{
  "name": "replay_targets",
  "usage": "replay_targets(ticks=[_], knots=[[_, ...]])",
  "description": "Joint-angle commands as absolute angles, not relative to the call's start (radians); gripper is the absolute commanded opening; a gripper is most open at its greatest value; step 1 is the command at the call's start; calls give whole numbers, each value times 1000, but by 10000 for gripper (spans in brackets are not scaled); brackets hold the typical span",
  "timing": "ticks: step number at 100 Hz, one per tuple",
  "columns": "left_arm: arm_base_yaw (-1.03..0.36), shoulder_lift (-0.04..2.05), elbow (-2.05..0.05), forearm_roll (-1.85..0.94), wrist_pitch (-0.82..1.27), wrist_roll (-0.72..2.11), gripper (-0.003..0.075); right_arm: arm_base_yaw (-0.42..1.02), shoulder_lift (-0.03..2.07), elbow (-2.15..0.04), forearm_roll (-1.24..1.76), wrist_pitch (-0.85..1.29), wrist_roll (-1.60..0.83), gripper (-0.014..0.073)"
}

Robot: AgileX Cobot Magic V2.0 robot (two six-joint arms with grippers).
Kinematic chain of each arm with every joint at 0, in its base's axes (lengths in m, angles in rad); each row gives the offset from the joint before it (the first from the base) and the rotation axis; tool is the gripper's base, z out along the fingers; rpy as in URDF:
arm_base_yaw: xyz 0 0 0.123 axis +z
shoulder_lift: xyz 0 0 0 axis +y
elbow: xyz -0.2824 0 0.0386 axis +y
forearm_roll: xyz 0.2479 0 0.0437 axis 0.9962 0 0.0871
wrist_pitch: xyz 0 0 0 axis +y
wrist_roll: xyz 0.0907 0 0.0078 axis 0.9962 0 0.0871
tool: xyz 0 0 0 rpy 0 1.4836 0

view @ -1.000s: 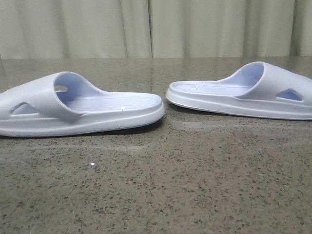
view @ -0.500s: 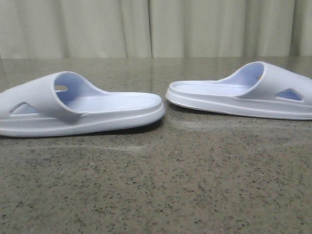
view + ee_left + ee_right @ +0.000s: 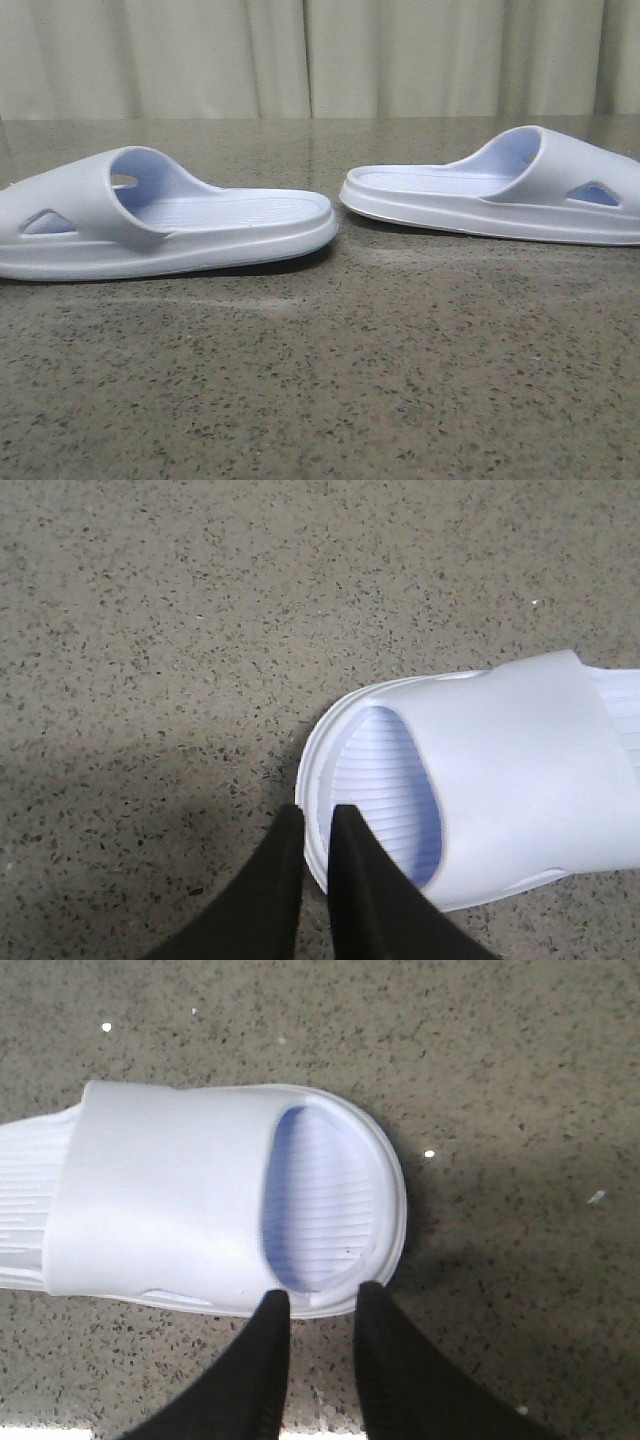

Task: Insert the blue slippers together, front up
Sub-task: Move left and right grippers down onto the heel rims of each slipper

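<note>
Two pale blue slippers lie flat on the speckled stone table, heels towards each other: the left slipper and the right slipper. Their toe ends run out of the front view, and neither gripper shows there. In the left wrist view my left gripper is closed narrowly on the toe rim of the left slipper, one finger outside the rim and one over the ribbed footbed. In the right wrist view my right gripper is open, its fingertips at the rim beside the toe of the right slipper.
The stone table stretches in front of both slippers. A pale curtain hangs behind the table's far edge. Hardly any table separates the two heels.
</note>
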State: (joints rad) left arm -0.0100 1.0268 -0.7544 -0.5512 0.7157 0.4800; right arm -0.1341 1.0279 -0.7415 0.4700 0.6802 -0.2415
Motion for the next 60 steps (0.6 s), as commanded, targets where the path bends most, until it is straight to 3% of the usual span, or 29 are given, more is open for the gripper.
replay_targets(ticks=[1, 13, 29, 60], knots=[[1, 1033, -791, -589, 684, 502, 17, -154, 1063, -798, 497, 676, -280, 142], [38, 1035, -791, -594, 684, 523, 17, -230, 1118, -812, 618, 727, -395, 209], [80, 1035, -791, -685, 697, 603, 17, -350, 1178, -812, 875, 798, -581, 213], [89, 1038, -791, -713, 698, 641, 17, -389, 1266, -812, 893, 814, -641, 213]])
